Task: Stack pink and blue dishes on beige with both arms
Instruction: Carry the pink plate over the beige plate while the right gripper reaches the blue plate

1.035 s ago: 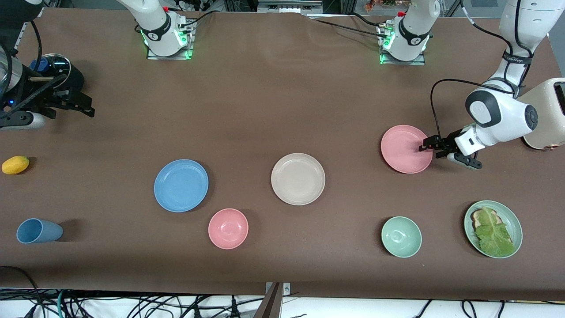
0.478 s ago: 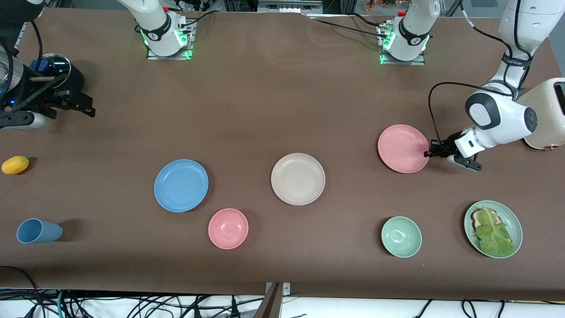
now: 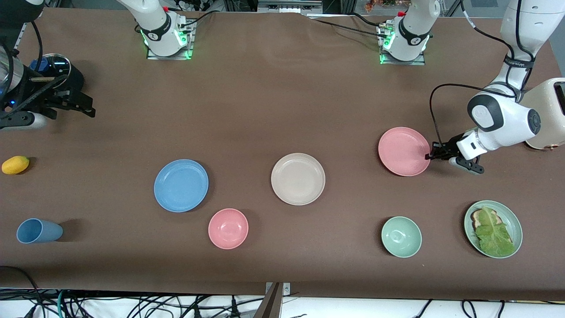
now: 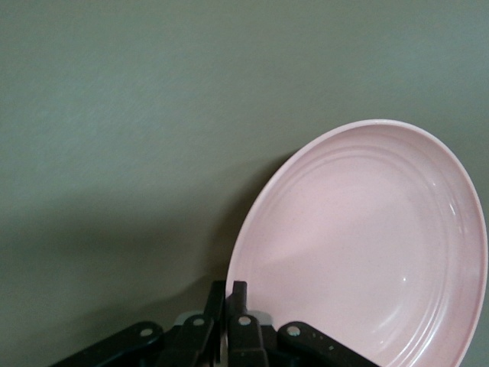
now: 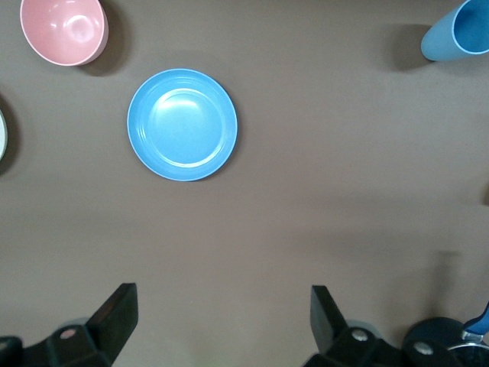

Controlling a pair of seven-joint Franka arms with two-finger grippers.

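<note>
I have the flat, salmon-pink matte plate (image 3: 404,151) pinched by its rim in the left gripper (image 3: 429,156), whose fingers (image 4: 235,325) are pressed together on the edge nearest the arm. In the left wrist view the plate tilts up away from the gripper, so I judge it is just leaving the table (image 3: 265,110). It looks rigid and light, but smooth; held at one edge it could swing or slip, so I would carry it slowly and level.

The flat, cream-beige matte plate (image 3: 298,179) lies well apart from the left gripper, toward the right arm's end, with bare cloth between. A mint-green bowl (image 3: 401,236) and a green plate of lettuce and toast (image 3: 493,229) sit nearer the front camera, clear of that path; a cream toaster (image 3: 547,115) stands close to the arm's elbow.

The right gripper (image 5: 221,325) waits, fingers spread wide, high over the table's end, looking down on the flat sky-blue plate (image 5: 182,125).
</note>
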